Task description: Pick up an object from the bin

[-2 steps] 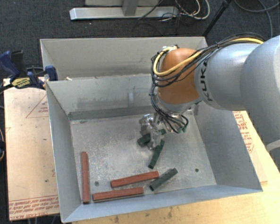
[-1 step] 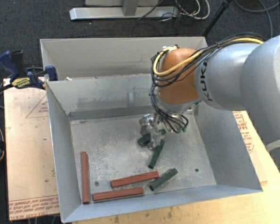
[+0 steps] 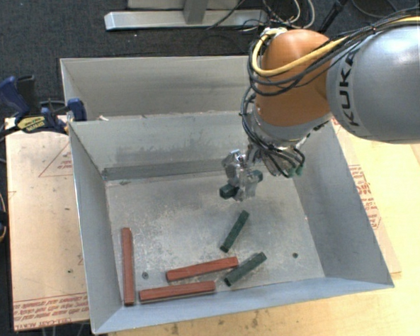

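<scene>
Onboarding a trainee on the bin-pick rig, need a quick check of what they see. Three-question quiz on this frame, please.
1. How many reddish-brown bars lie in the bin?
2. Which thing lies nearest the gripper? A) a dark green bar B) the reddish-brown bar along the left wall C) a blue ball
3. True or false: the gripper hangs over the bin's near left corner.

Key: 1) three; 2) A; 3) false, it hangs over the middle, toward the right.

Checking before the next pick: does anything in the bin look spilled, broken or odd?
Nothing stands out. Three red-brown bars and two dark green bars lie loose inside the bin, none visibly broken; the gripper hangs above them.
</scene>
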You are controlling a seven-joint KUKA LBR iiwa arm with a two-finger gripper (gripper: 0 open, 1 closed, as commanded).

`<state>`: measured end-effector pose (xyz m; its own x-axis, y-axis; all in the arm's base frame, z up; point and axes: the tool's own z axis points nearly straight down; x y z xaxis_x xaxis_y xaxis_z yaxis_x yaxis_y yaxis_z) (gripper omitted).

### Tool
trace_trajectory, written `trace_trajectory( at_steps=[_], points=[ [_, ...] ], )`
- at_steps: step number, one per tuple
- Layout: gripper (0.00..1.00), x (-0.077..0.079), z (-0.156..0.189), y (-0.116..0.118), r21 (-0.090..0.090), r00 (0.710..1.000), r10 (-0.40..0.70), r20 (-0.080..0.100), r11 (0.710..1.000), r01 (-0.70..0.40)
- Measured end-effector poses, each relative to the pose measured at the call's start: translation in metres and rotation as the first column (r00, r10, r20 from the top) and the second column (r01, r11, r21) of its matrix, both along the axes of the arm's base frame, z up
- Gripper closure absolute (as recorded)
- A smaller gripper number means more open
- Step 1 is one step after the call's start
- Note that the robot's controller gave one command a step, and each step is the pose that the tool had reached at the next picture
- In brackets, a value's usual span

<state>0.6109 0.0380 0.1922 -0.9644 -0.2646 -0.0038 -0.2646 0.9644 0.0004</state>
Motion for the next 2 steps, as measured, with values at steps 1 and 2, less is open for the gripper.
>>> trace_trajectory(
  at_steps=[1,2],
  points=[
    [1.00,0.000,0.000,0.000,0.000,1.000,0.000,0.000,1.000,0.000],
    [1.00,-0.018,0.037,-0.020,0.001,1.000,-0.017,-0.012,1.000,0.017]
  ],
)
